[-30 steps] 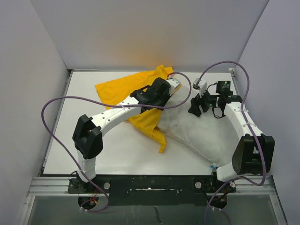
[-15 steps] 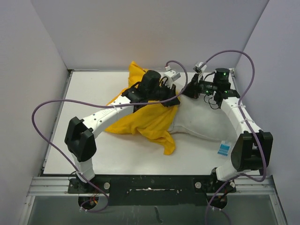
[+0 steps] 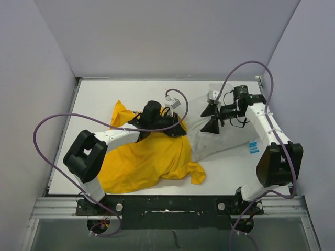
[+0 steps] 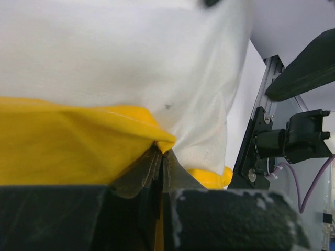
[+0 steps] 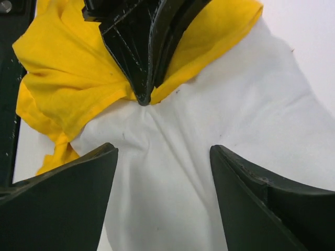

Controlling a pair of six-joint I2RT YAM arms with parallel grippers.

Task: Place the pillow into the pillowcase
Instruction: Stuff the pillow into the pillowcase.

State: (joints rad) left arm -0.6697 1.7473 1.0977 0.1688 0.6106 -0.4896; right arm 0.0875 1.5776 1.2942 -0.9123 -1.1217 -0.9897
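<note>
The white pillow lies at the middle right of the table, and its left end is covered by the yellow pillowcase, which spreads toward the near left. My left gripper is shut on the pillowcase's hem. In the left wrist view the jaws pinch a fold of the yellow pillowcase right against the pillow. My right gripper hovers open over the pillow. In the right wrist view its fingers straddle bare pillow cloth, just short of the left gripper and the pillowcase.
A small blue tag is attached to the pillow's near edge, at its right end. Purple cables loop over both arms. Grey walls enclose the back and both sides, and a metal rail runs along the near edge.
My left gripper has pulled the pillowcase back toward the near left, spreading it over the pillow's end. My right gripper shut, reopened and moved nearer. The pillow has shifted.
</note>
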